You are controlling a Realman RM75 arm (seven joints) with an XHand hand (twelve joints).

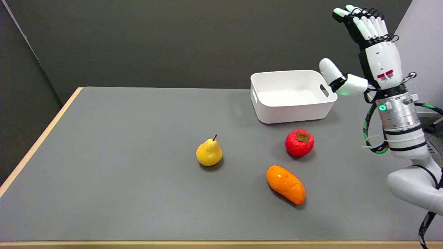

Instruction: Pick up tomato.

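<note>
My right hand (pixel 372 52) is raised in the air at the right side of the view, palm turned toward the middle of the scene, its fingers (pixel 363 24) stretched upward and its thumb (pixel 332 71) splayed out toward nine o'clock, so the hand is spread wide and holds nothing. The thumb tip shows in front of the right-hand wall of the white rectangular plastic bin (pixel 292 95), which sits on the grey bench (pixel 121 173) toward its far edge. The round red tomato with a brown dried calyx on top (pixel 299 142) rests on the bench at about six o'clock from the bin, near it but not touching, and well below and to the seven o'clock side of my hand. At roughly seven o'clock from the tomato, close by yet apart, lies an oblong orange fruit (pixel 286 184), its long axis slanting from upper left to lower right. The yellow pear with a short dark stem (pixel 209 152) stands upright at about nine o'clock from the tomato, farther off than the orange fruit.
</note>
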